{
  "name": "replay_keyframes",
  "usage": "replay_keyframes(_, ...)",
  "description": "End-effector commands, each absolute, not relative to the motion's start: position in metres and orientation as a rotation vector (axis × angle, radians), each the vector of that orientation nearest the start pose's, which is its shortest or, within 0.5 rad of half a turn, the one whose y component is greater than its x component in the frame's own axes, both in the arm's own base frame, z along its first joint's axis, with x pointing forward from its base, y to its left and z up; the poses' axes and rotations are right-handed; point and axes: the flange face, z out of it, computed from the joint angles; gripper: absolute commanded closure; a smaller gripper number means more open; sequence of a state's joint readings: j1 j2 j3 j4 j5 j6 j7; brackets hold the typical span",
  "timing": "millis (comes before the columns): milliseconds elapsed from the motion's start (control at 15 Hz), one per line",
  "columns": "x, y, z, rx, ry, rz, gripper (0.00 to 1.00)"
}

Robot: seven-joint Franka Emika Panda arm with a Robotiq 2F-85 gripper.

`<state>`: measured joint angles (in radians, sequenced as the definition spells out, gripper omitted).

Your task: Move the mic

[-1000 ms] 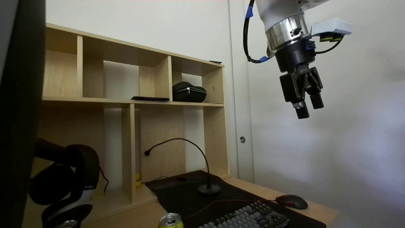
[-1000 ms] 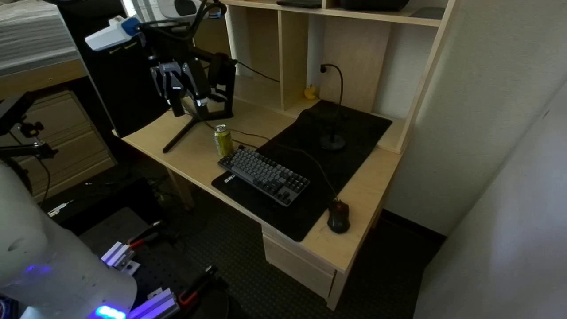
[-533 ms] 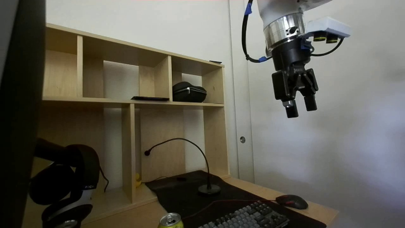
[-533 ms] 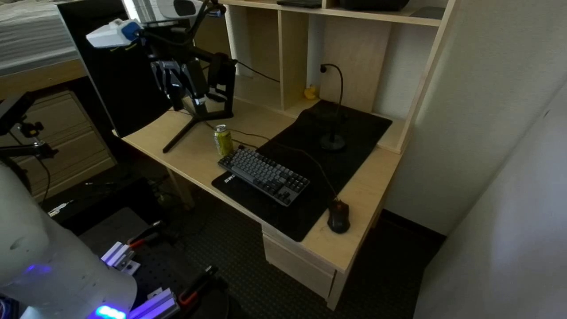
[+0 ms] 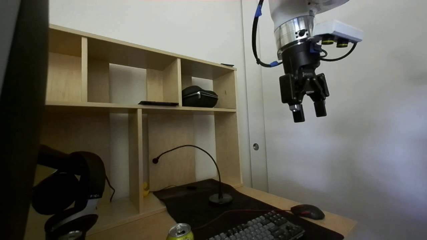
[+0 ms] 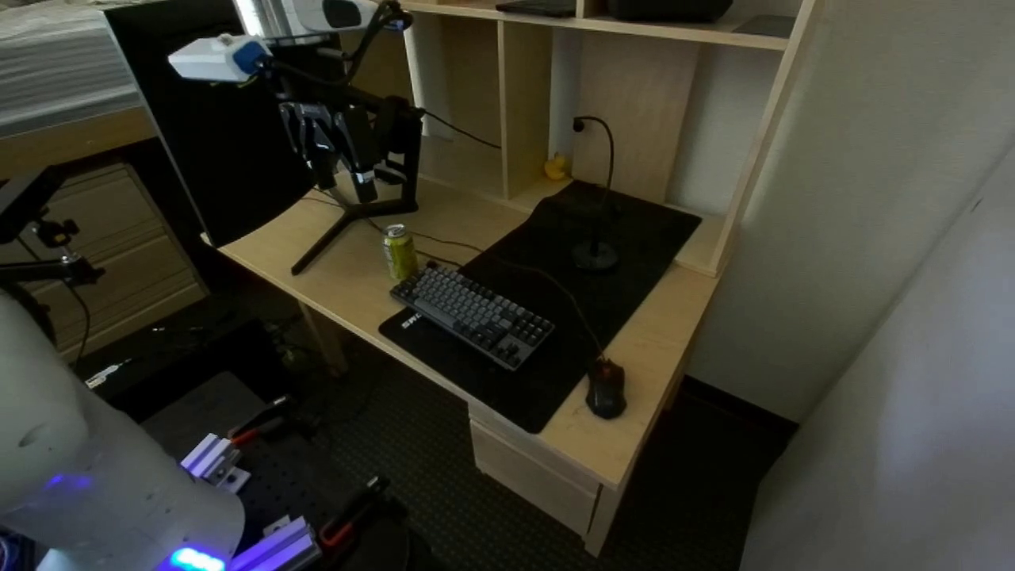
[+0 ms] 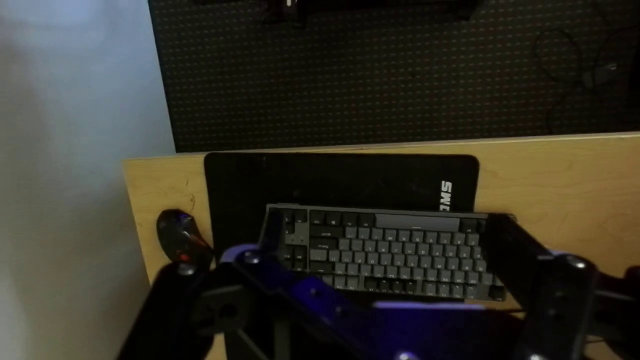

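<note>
My fingers [image 5: 298, 115], spread well apart and holding nothing, hang high over the surface [image 6: 658, 329], so I judge this the approach: next, carry them down and back to the mic [image 5: 220, 199], standing toward the back edge.

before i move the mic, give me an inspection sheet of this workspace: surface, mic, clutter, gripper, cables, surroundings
Surface: wooden desk, partly covered by a black mat.
Mic: standing on its round base, on the mat, stalk curving over; nothing touching it.
Clutter: keyboard mostly on the mat; mouse on bare wood beside it; yellow can upright near the keyboard.
Gripper: open, pointing down, above desk height.
Held item: nothing seen.
Cables: mouse cable across the mat; blue-taped black cable looping near the gripper.
Surroundings: wooden shelf unit at the desk's back, black zipped case on its upper level; pale wall.
</note>
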<state>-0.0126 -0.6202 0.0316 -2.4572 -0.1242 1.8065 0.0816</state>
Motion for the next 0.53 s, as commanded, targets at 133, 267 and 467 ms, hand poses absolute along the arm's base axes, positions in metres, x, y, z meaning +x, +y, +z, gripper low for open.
replay_keyframes(133,0.455,-0.068,0.466,-3.26,0.316,0.019,0.0)
replay_keyframes(267,0.494,-0.086,0.463,-3.227,0.484,-0.03,0.0)
replay_keyframes(467,0.49,-0.085,0.465,-3.223,0.464,-0.03,0.0)
